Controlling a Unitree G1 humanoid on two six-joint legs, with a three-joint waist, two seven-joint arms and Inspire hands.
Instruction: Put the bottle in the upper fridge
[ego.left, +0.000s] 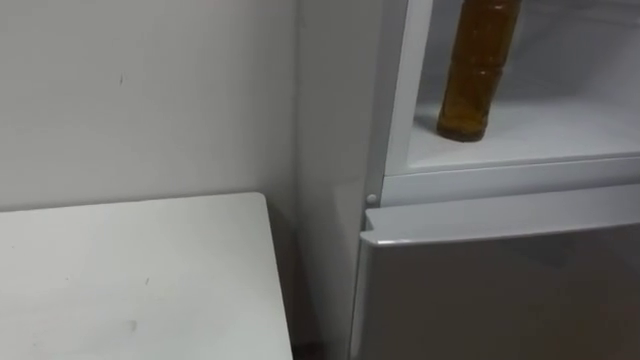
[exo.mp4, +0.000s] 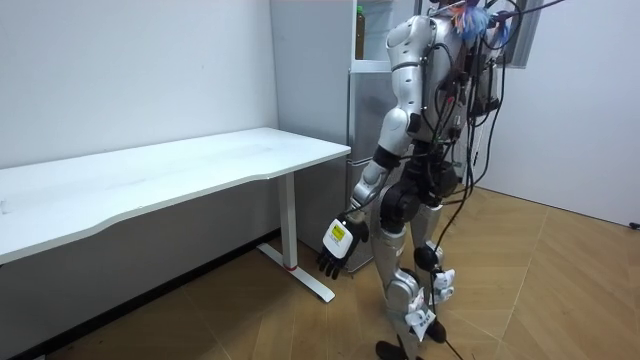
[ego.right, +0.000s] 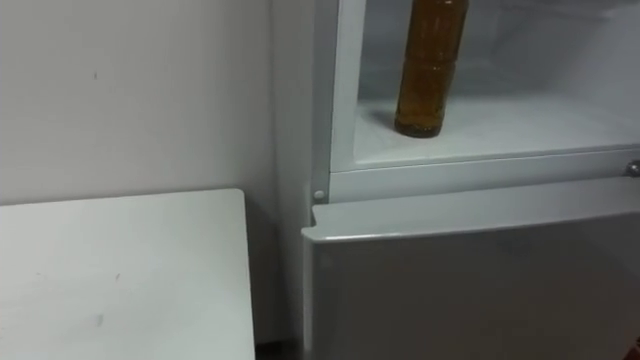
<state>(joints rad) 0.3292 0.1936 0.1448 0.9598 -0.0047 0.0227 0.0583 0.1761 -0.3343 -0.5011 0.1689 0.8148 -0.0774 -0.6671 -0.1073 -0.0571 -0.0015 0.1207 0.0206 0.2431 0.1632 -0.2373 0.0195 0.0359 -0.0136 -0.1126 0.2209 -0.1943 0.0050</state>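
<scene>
- On the shelf (ego.left: 560, 130) of the upper fridge compartment, close to its front left corner, the bottle (ego.left: 478, 70) stands upright and free of any hand
- Its amber fill reaches as far up as the eye views show, so I judge it fairly heavy for its slim build
- Its ribbed wall looks like plastic: stiff enough to hold, likely to give a little under a hard squeeze, and not fragile
- Being tall on a narrow base, it would tip easily; the ribbed middle is the best place to grip it
- Beside the white surface (ego.left: 130, 270), the left hand (exo.mp4: 338, 243) hangs low with its fingers loose and holding nothing
- Below the shelf, the lower fridge door (ego.left: 500, 280) is closed
</scene>
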